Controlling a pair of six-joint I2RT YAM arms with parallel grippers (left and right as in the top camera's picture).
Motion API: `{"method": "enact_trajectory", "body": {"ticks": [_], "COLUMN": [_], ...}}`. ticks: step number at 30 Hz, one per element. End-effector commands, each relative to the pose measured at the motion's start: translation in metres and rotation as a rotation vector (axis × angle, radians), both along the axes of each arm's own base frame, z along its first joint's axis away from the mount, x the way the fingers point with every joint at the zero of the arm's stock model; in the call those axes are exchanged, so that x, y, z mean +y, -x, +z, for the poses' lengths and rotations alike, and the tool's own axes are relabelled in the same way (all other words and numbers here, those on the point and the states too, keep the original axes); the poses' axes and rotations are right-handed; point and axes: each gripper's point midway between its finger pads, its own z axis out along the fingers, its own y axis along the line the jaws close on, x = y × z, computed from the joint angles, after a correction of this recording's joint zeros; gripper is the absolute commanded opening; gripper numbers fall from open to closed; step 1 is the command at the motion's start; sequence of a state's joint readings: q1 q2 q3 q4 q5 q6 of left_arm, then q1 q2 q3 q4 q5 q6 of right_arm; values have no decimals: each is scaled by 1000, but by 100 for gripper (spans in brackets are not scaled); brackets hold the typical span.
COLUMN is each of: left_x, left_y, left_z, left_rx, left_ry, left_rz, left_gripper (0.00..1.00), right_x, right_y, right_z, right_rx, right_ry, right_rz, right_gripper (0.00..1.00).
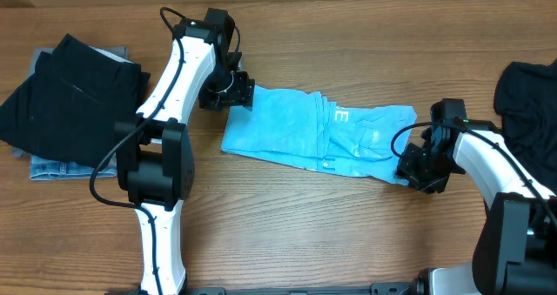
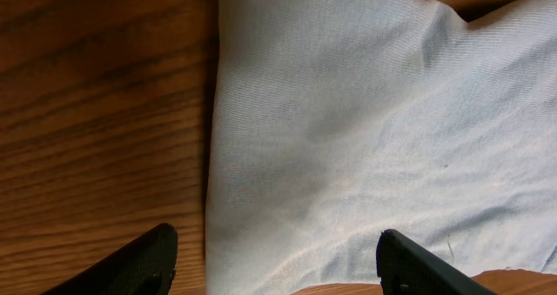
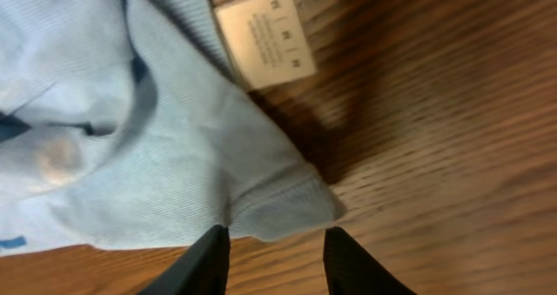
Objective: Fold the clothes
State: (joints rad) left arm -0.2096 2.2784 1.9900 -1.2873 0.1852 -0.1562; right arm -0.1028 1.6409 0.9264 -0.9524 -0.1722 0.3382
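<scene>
Finding 1, task item. We record a light blue T-shirt (image 1: 306, 131) lying on the wooden table (image 1: 305, 234), near its middle. It is gathered into a long band that runs from upper left to lower right in the overhead view. Several creases cross its width, and pale lettering (image 1: 342, 116) shows right of centre.

Finding 2, left claw. The left gripper (image 2: 278, 258) sits over the band's upper left end. Its fingers (image 2: 148, 262) stand wide apart in the wrist view. The straight cloth edge and bare wood lie beneath and between them. Nothing is clamped; we rate this claw as released.

Finding 3, right claw. The right gripper (image 3: 277, 253) sits at the band's lower right end. Its two dark fingers are parted, more narrowly than the left pair. A hemmed corner of the shirt lies flat on the wood just at their tips. Bare wood shows in the gap and the cloth is not pinched. We rate this claw as released, with no grasp.

Finding 4, detail. A white care label (image 3: 265, 47) juts from the shirt's edge onto the wood, with its print too small to read.

Finding 5, surroundings. A black garment (image 1: 70, 99) lies on folded denim (image 1: 52, 166) at the table's left, well apart from the shirt. Another dark garment (image 1: 526, 99) lies at the right edge.
</scene>
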Motion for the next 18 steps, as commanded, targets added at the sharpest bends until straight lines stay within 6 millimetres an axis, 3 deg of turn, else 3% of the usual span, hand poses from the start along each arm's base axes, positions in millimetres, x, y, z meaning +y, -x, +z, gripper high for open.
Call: {"method": "enact_trajectory", "body": {"ticks": [1,6,11,18], "left_x": [-1,-1,-1,0], "left_y": [2,2,2,2], "left_z": [2,2,2,2], "left_rx": [-8,-5,-5,-5], "left_ry": [-8,-9,-9,-9], "left_rz": [-21,-20,-20,-20], "left_gripper": [76,76,77,77], "right_x": [6,7,11,17], "right_y": [-3,-8,-24,-56], "right_z": [-3,-8,-5,16], "right_rx": [-30,-64,-131,-256], "right_ry": [-28,-34,-62,-100], "right_rz": [-12,-26,-16,65], "right_gripper": [33,5,4,4]}}
